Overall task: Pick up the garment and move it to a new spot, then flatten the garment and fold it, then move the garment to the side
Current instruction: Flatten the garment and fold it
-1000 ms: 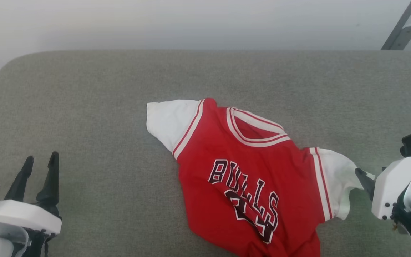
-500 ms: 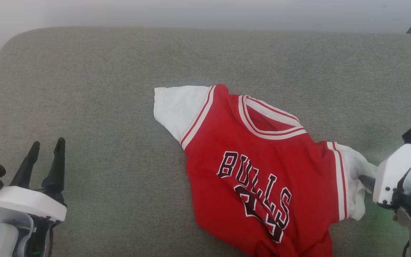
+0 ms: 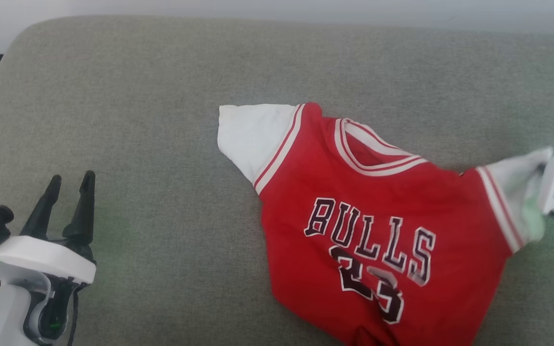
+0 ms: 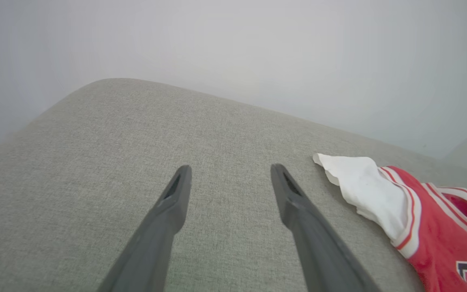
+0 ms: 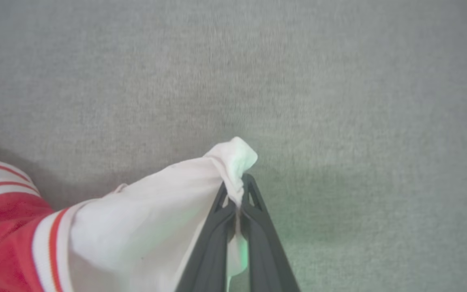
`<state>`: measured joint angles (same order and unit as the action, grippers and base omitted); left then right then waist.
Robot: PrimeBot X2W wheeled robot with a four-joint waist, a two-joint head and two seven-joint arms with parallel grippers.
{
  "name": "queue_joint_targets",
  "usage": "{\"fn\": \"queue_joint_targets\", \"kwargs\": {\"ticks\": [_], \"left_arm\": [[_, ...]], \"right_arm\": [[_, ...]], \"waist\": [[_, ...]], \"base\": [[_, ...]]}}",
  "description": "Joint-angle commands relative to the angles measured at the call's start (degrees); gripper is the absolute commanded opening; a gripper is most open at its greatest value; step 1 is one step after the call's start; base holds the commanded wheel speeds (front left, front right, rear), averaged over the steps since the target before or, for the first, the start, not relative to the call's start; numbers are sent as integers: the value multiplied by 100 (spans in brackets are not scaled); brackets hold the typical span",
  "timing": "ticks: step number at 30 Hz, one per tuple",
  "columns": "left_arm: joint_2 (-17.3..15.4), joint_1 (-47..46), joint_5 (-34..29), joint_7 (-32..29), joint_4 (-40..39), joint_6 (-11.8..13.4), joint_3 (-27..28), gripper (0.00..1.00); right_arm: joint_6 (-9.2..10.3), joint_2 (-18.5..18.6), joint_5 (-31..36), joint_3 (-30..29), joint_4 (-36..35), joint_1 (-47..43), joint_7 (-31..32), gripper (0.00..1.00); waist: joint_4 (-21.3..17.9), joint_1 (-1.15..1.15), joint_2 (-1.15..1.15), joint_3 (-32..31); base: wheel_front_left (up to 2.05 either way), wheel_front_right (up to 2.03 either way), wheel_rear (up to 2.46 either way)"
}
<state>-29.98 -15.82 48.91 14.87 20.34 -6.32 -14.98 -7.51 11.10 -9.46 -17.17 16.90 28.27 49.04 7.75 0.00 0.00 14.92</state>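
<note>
Lying face up on the grey cushion [image 3: 161,96], toward its right half and nearer its front edge than its back, the garment [image 3: 368,192] shows in the head view as a red jersey with "BULLS" and a number across the chest. One white sleeve [image 3: 253,134] rests flat near the cushion's middle. The other sleeve [image 3: 517,187] is drawn out toward the cushion's right side, where it meets the right gripper [image 3: 542,167], which is blurred here. The left gripper [image 3: 71,179] sits over the cushion's front left part, well apart from the garment, its two dark fingers spread with bare fabric between them.

In the left wrist view, the left gripper [image 4: 230,167] points across the cushion [image 4: 95,162] toward its rounded back edge, jaws wide apart and holding nothing. The garment's flat white sleeve [image 4: 363,186] lies on the cushion just beyond the finger on that view's right, not touching it.

In the right wrist view, the right gripper [image 5: 237,184] is pinched tight on the cuff of the white sleeve [image 5: 144,227]; a tuft of cloth bunches out past the fingertips. The sleeve is stretched taut above the cushion [image 5: 339,81], casting a shadow on it, and the red striped trim shows at that view's lower left.
</note>
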Motion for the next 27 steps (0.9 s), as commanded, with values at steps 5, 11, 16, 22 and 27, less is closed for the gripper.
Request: {"fn": "queue_joint_targets", "kwargs": {"ticks": [5,11,16,22,27], "left_arm": [[61,-227,-60,32,33,-68,-62,100],[123,-429,-64,36,90,-96,-157,100],[184,-620,-57,39,160,-116,-274,100],[200,-789,-29,41,230,-115,-380,100],[112,-850,22,41,253,-117,-408,100]], "right_arm": [[4,350,355,-189,241,608,-348,0],[4,672,817,-509,819,1062,-599,0],[4,617,1121,-869,1436,1249,-639,0],[2,428,1395,-1201,2100,1358,-747,78],[2,380,1462,-1185,2333,1490,-841,100]], "waist": [[143,0,0,181],[324,0,0,361],[495,0,0,481],[602,0,0,533],[508,0,0,468]], "base": [[0,0,0],[0,0,0],[0,0,0],[0,0,0],[0,0,0]]}}
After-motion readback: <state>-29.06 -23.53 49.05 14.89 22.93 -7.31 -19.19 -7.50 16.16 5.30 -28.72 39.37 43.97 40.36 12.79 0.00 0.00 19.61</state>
